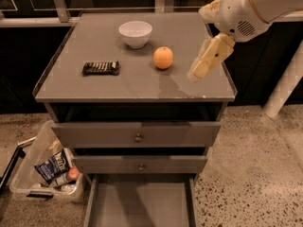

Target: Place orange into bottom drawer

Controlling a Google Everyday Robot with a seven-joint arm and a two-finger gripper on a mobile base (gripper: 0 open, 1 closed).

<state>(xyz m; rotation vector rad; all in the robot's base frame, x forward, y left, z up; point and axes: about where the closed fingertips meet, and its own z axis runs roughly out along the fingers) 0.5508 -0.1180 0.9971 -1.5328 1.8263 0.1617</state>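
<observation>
On the flat grey desk (132, 86) of the three-drawer cabinet, the small, round, bright orange fruit (163, 58) rests just in front of a white ceramic bowl (136, 33); a dark wrapped snack bar (100, 68) lies to its left. The cream two-finger pincer (196, 73) hangs to the fruit's right, near but apart; it is spread fully open. The wide, shallow grey bottom drawer (142, 207) stands pulled out below. Step in hand, as judged: approach to grasp. Done well, the pincer centres over the fruit, straddles its widest girth and closes gently, since a smooth sphere nudged off-centre would likely roll
</observation>
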